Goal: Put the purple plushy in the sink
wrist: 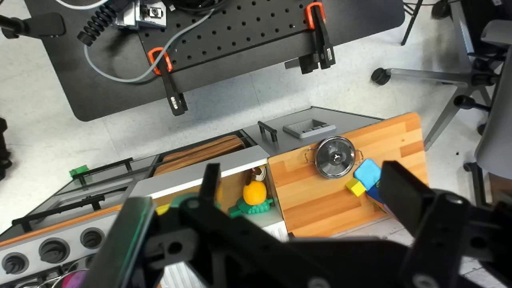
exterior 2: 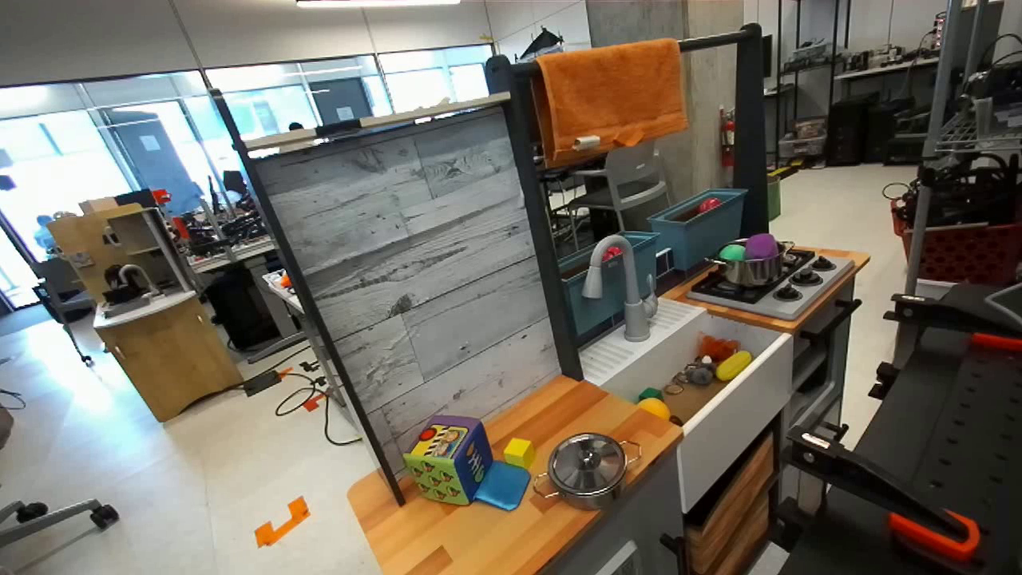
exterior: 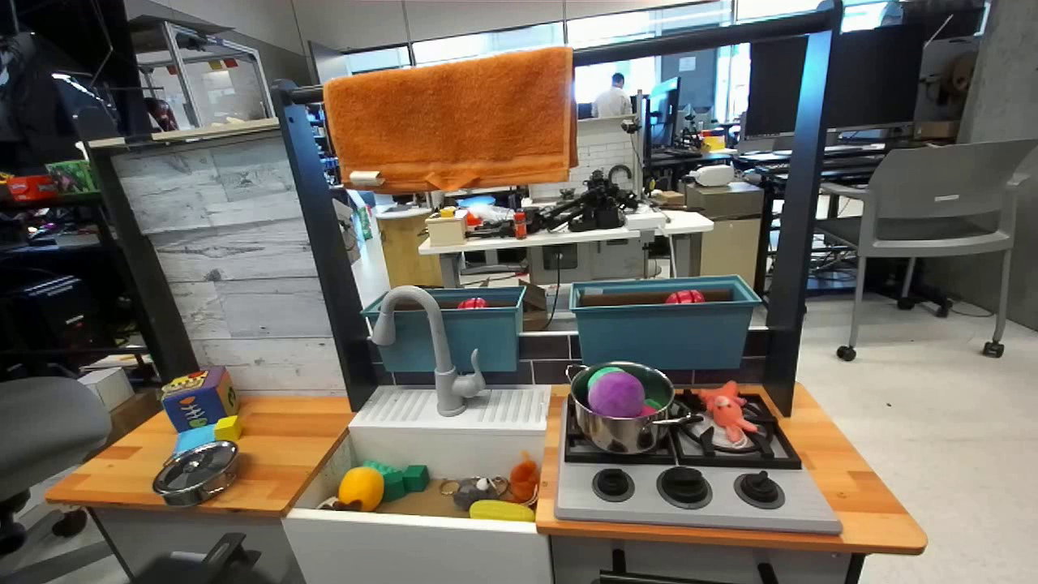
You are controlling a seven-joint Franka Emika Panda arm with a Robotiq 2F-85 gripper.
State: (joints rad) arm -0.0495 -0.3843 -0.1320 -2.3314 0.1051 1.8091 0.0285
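The purple plushy [exterior: 618, 395] sits in the steel pot [exterior: 623, 436] on the stove, on top of a green ball and other toys. The plushy [exterior 2: 761, 247] and pot [exterior 2: 753, 273] also show in an exterior view. In the wrist view, a sliver of purple plushy [wrist: 75, 280] shows at the bottom left. The white sink [exterior: 422, 547] stands left of the stove and holds several toys; it also shows in an exterior view [exterior 2: 730, 435]. My gripper [wrist: 299, 176] is open and empty, high above the sink and wooden counter. It is not in the exterior views.
A grey faucet [exterior: 442, 349] arches over the sink's back. Teal bins [exterior: 665, 328] hang behind, below an orange towel [exterior: 454, 122]. A pink-orange octopus toy [exterior: 730, 414] lies on the stove. A lidded pot [exterior 2: 588, 471] and toy cube [exterior 2: 451, 463] stand on the side counter.
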